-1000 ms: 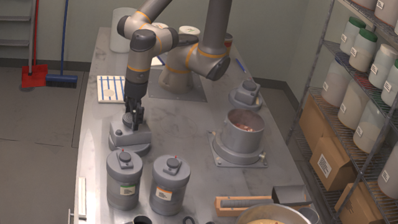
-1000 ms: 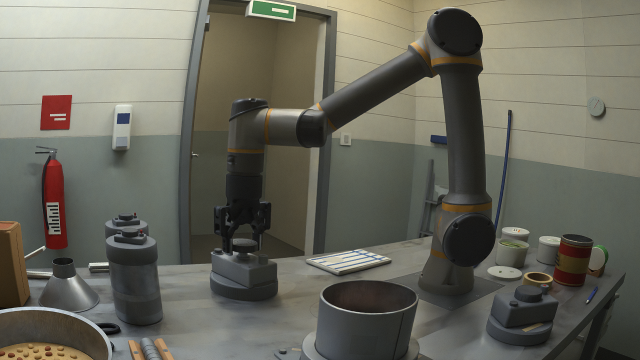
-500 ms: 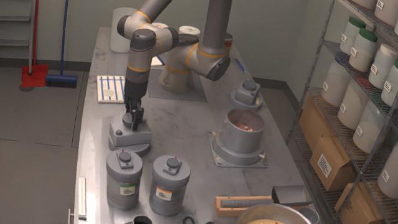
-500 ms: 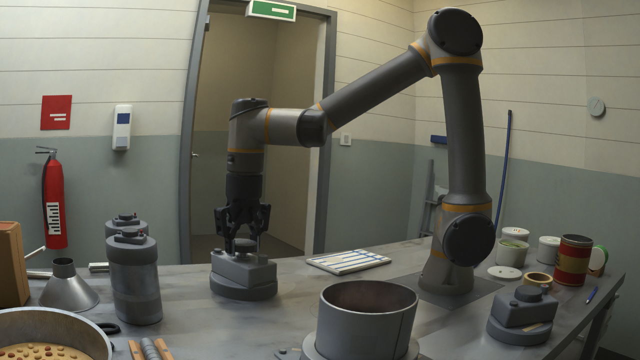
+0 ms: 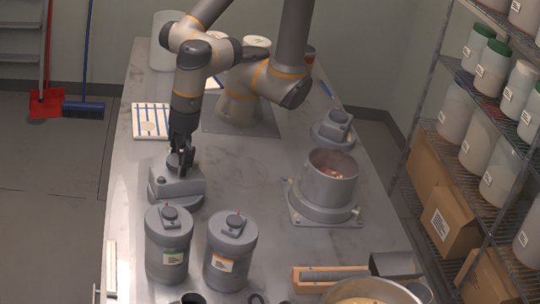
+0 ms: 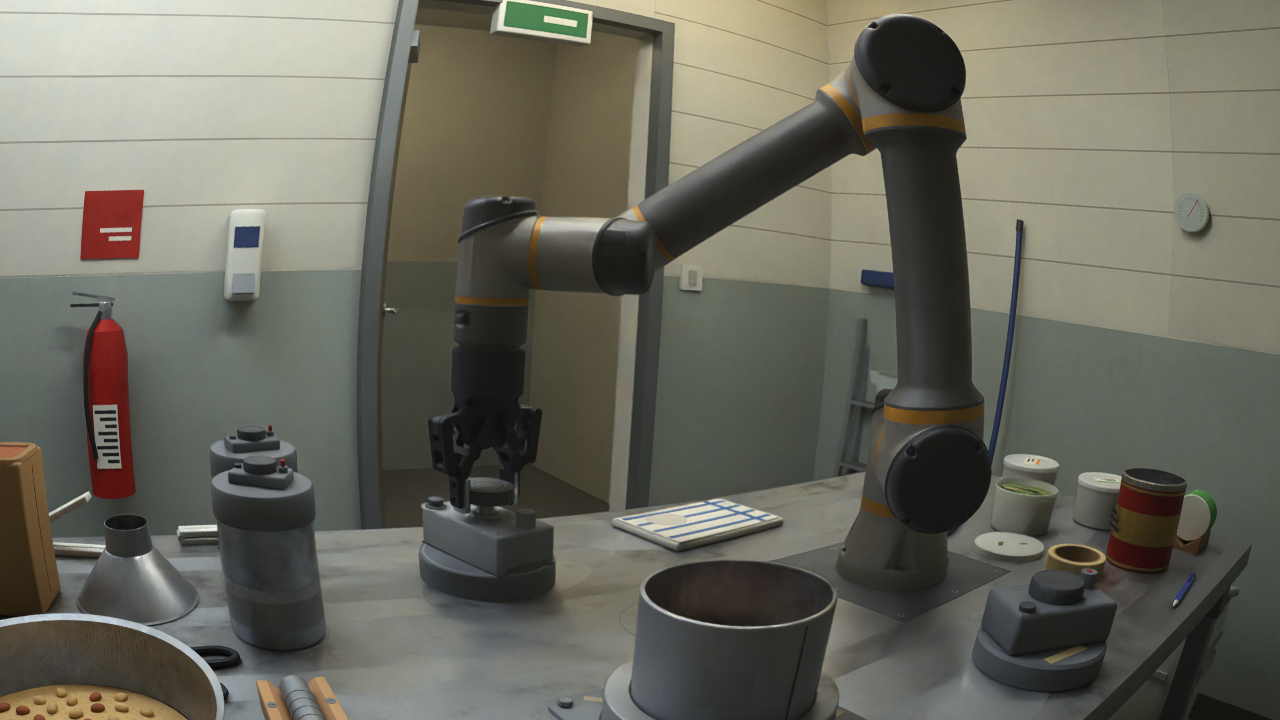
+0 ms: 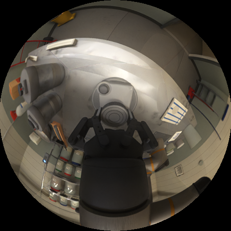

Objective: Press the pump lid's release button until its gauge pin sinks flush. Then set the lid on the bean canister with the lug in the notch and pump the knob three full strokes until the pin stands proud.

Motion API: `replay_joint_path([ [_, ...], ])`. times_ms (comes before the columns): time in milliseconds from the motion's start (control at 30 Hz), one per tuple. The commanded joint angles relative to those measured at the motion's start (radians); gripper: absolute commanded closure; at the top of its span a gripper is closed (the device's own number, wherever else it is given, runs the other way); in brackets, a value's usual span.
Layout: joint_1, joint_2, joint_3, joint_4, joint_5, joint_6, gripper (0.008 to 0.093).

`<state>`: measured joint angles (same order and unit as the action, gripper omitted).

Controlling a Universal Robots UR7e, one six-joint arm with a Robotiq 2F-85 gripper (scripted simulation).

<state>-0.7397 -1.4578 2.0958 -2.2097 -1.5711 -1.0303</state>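
Observation:
On the left part of the steel table a grey pump lid [image 5: 176, 185] [image 6: 487, 548] [image 7: 115, 96] rests on its round base. My gripper [image 5: 179, 159] [image 6: 486, 488] [image 7: 115, 116] stands straight above the lid, clamped around its round ribbed knob [image 5: 174, 159] [image 6: 490, 490] [image 7: 114, 116]. A small round button [image 5: 160, 180] [image 6: 435, 502] [image 7: 104, 88] sits on the lid's block beside the knob. The open bean canister [image 5: 330, 177] [image 6: 729, 636] stands on a square plate to the right, beans inside. The lid's gauge pin is hidden.
Two lidded grey canisters [image 5: 168, 242] [image 5: 230, 249] stand close by the pump lid toward the table's near edge. A second pump lid [image 5: 334, 128] [image 6: 1045, 627] sits behind the open canister. A striped tile [image 5: 150, 120] lies behind my gripper. Shelving with jars [image 5: 485, 105] lines the right.

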Motion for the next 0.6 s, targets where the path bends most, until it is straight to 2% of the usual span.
replay_joint_path([
  [0, 0.000, 0.003, 0.001, -0.001, 0.002, 0.000, 0.0830],
  [167, 0.000, 0.003, 0.001, -0.001, 0.002, 0.000, 0.0930],
  [567, 0.000, 0.004, 0.002, 0.000, 0.002, 0.000, 0.0934],
])
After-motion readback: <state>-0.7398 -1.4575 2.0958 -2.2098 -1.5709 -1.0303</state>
